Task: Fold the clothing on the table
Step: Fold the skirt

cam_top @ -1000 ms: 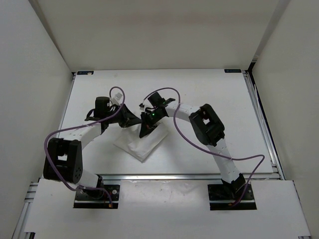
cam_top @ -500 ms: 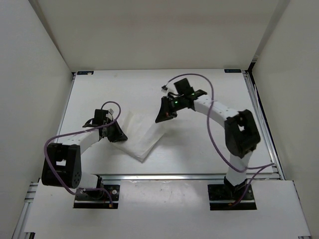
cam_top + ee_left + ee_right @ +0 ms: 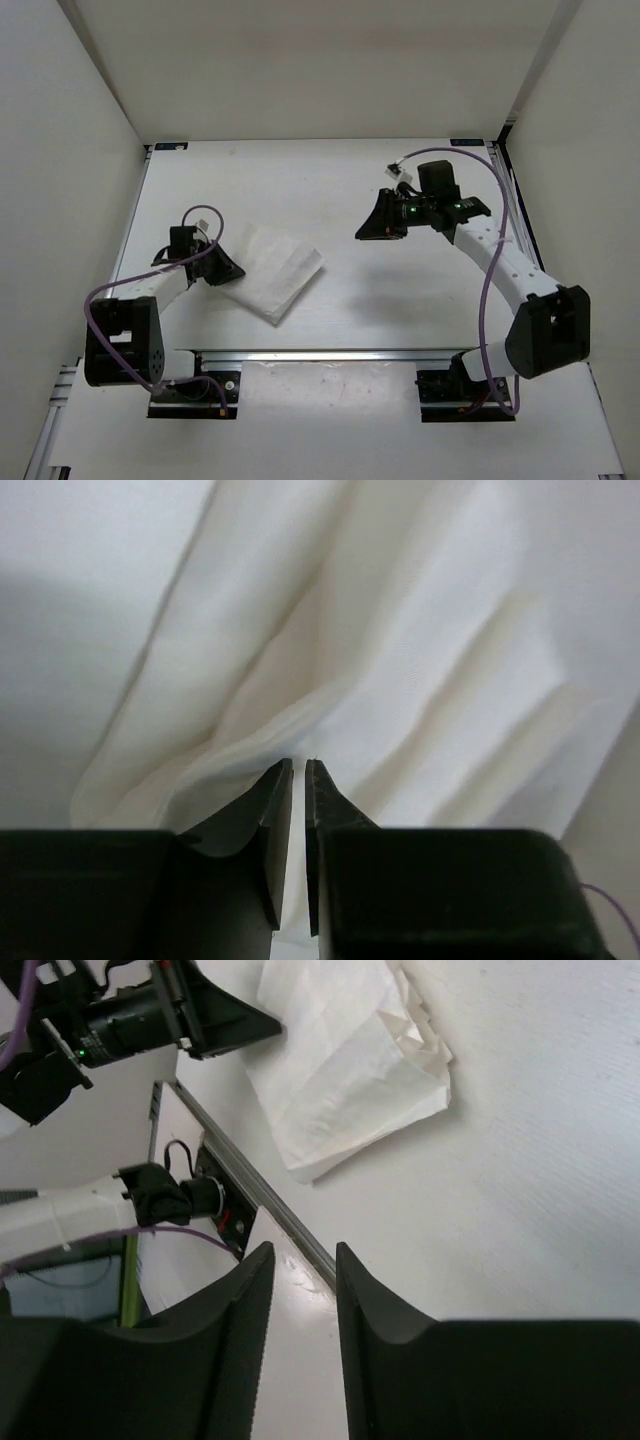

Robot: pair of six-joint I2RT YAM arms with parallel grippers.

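From above, the clothing (image 3: 272,275) lies as a compact folded wedge on the table (image 3: 420,310), left of the frame's centre and near the lower rail. A second ago both arms met over it. Now the right gripper (image 3: 372,225) has swung away to the right of centre, well clear of the cloth. The left gripper (image 3: 222,270) has slid left and sits at the wedge's left edge. We judge a fold has just been laid and released on the right side.

In the left wrist view, the jaws stand at a narrow slit. A ridge of cloth rises to meet the fingertips (image 3: 282,780), so we take it that this tool is pinching the garment's edge, though the contact itself is hard to see.

In the right wrist view, the jaws stand moderately apart with nothing between them, having opened within the last second. The garment lies in the upper middle of that frame, flat on the white surface, with a ragged layered corner toward the right. That corner may need tidying before the folding counts as finished.
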